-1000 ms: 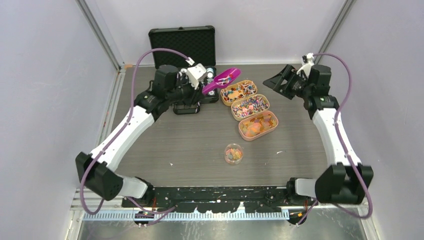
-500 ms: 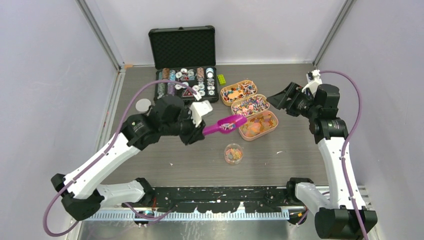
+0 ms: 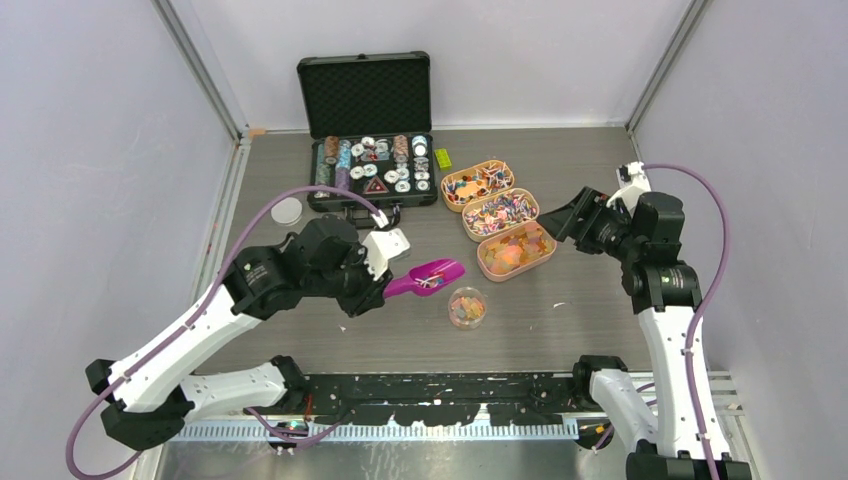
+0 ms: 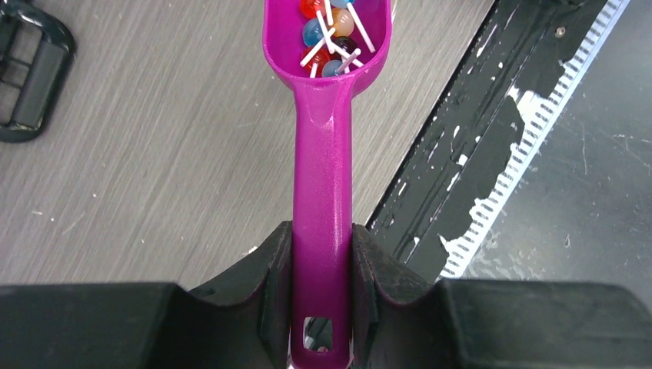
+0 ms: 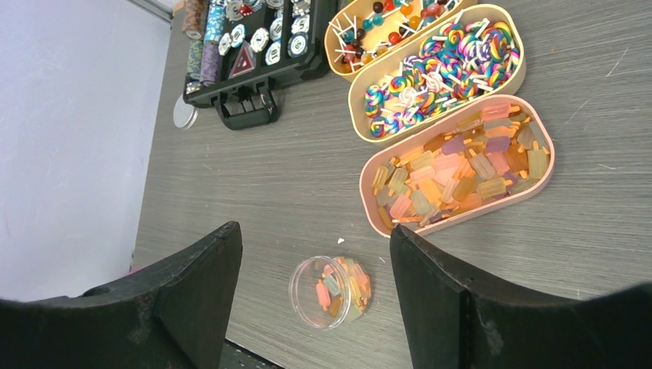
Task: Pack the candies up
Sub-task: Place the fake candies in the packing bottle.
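While my left claw [image 4: 321,254] is clenched on the handle of the magenta plastic scoop [image 4: 323,154], the candies [image 4: 329,34], small round sweets on white sticks, sit in its bowl straight ahead of the fingertips. A small round clear plastic tub [image 3: 467,307] holding more sweets stands just past the scoop's tip. My right claw [image 5: 314,246] hangs released, with three oval peach plastic trays [image 5: 363,181] of sweets ahead of it.

No writing can be read (markings on the poker chips [image 5: 267,38] blur).
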Action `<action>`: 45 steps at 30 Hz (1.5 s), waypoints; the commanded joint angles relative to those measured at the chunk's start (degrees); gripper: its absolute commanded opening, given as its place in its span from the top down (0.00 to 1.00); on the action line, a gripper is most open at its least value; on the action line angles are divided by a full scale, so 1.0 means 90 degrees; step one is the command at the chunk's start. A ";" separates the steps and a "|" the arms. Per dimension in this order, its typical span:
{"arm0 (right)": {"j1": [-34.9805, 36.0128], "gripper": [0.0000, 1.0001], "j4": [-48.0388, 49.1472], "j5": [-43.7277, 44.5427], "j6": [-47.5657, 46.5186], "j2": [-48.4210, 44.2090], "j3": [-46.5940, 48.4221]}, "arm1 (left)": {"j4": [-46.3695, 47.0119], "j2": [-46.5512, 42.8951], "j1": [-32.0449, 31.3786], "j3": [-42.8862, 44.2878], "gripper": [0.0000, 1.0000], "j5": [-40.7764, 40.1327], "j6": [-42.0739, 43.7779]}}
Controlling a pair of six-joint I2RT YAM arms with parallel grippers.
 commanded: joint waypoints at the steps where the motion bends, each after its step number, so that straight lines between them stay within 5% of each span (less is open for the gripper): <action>1: 0.0026 0.25 -0.0159 0.0131 -0.0173 -0.0196 0.0004 | -0.0306 -0.0106 -0.0054 0.0011 1.00 -0.0117 -0.0110; 45: 0.0026 0.25 -0.0064 -0.0032 0.0013 -0.0463 0.0019 | -0.1571 0.2355 -0.0874 0.1295 1.00 -0.0536 0.0355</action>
